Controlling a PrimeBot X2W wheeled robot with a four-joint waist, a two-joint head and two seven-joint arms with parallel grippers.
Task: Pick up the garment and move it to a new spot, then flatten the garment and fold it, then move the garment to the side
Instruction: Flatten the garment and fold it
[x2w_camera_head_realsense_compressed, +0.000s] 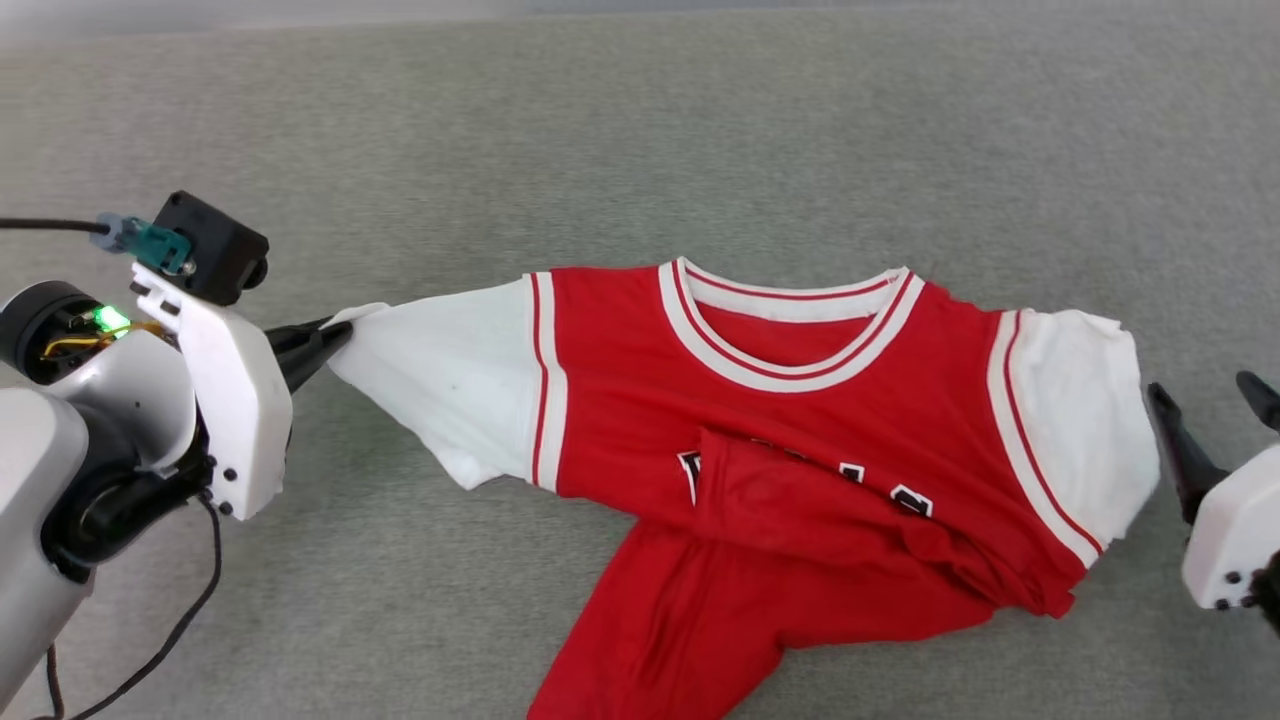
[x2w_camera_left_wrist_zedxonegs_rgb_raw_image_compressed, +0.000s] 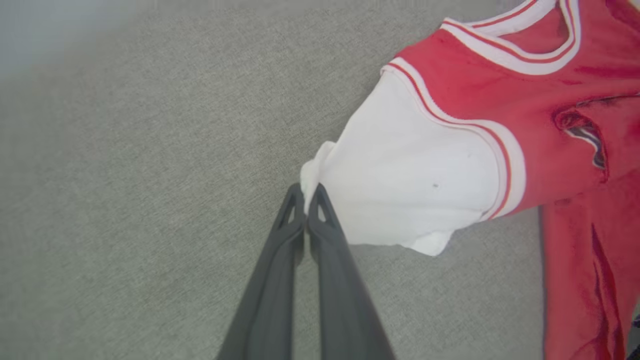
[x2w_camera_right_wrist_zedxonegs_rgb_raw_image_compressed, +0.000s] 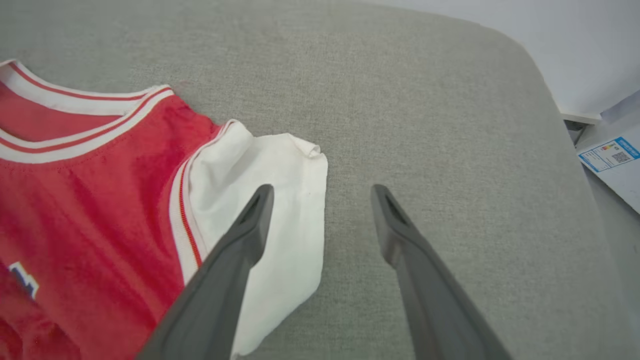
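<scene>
The garment (x2w_camera_head_realsense_compressed: 800, 420), a red jersey with white sleeves and striped trim, lies rumpled on the grey surface, its lower part folded up over the black lettering. My left gripper (x2w_camera_head_realsense_compressed: 335, 335) is shut on the tip of the jersey's white left-hand sleeve (x2w_camera_left_wrist_zedxonegs_rgb_raw_image_compressed: 400, 170), pinching the cloth between its dark fingers (x2w_camera_left_wrist_zedxonegs_rgb_raw_image_compressed: 320, 210). My right gripper (x2w_camera_head_realsense_compressed: 1205, 400) stands open beside the other white sleeve (x2w_camera_right_wrist_zedxonegs_rgb_raw_image_compressed: 280, 200). One of its fingers (x2w_camera_right_wrist_zedxonegs_rgb_raw_image_compressed: 250, 220) hovers over the sleeve's edge, and nothing is between the two.
A grey fabric surface (x2w_camera_head_realsense_compressed: 640, 150) spreads around the jersey, with room behind and to both sides. Its rounded edge (x2w_camera_right_wrist_zedxonegs_rgb_raw_image_compressed: 545, 100) shows in the right wrist view, with a labelled white box (x2w_camera_right_wrist_zedxonegs_rgb_raw_image_compressed: 612, 160) beyond it. A black cable (x2w_camera_head_realsense_compressed: 170, 630) hangs by my left arm.
</scene>
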